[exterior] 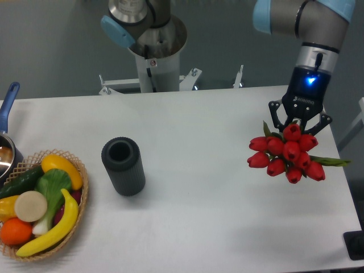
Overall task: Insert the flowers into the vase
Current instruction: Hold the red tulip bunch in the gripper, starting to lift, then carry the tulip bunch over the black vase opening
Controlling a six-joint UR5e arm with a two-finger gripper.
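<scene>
The flowers [286,153], a bunch of red tulip buds with green leaves, hang at the right of the table with the buds facing the camera. My gripper [300,122] is right above and behind them, its fingers closed around the bunch where the stems are hidden by the buds. The vase [123,166], a dark grey ribbed cylinder with its round mouth up, stands upright left of centre, far from the flowers and the gripper.
A wicker basket [78,170] of fruit and vegetables sits at the front left corner. A pot with a blue handle [7,102] is at the left edge. The arm's base column [152,62] stands behind the table. A dark object [355,244] is at the right edge.
</scene>
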